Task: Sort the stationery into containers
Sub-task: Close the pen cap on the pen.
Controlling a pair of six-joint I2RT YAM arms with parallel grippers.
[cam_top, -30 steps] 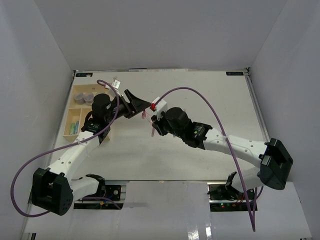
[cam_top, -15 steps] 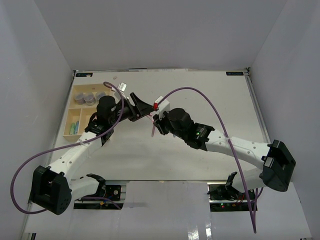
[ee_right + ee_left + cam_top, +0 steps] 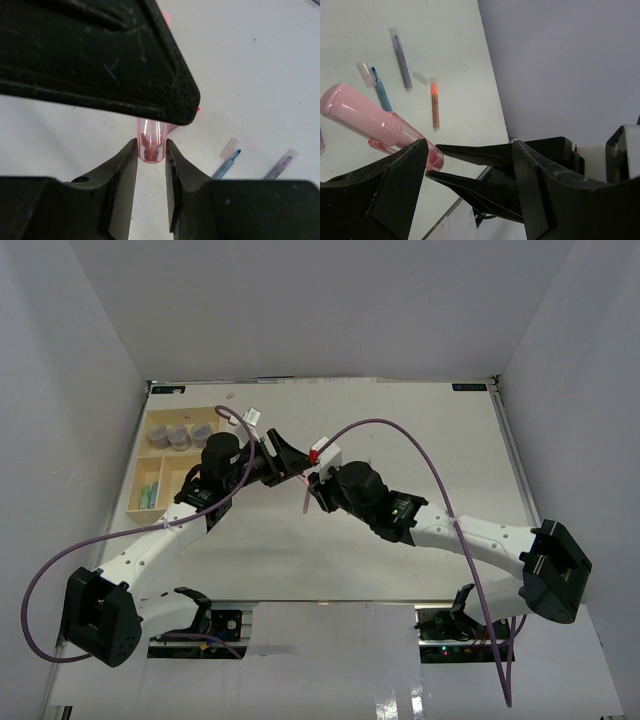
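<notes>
My right gripper (image 3: 151, 150) is shut on the clear cap end of a pink marker (image 3: 150, 137) and holds it above the table. In the left wrist view the pink marker (image 3: 370, 122) slants up to the left, its lower end between the right gripper's thin black fingers (image 3: 470, 152). My left gripper (image 3: 470, 145) is open wide around those fingers and the marker's end. In the top view both grippers meet mid-table: the left gripper (image 3: 289, 461), the right gripper (image 3: 308, 492). The cream tray (image 3: 142, 470) at the far left holds three grey pots (image 3: 178, 436) and green and blue pens (image 3: 150, 492).
On the table beyond lie a blue pen (image 3: 382, 92) with its clear cap (image 3: 364, 67) off, a grey pen (image 3: 401, 59), an orange pen (image 3: 435, 102) and a loose clear cap (image 3: 420, 76). The blue pen (image 3: 227, 164) also shows in the right wrist view. White walls close in the table.
My left gripper has moved right, away from the tray, up to the right gripper and the pink marker. The right gripper has shifted slightly, still holding the marker.
</notes>
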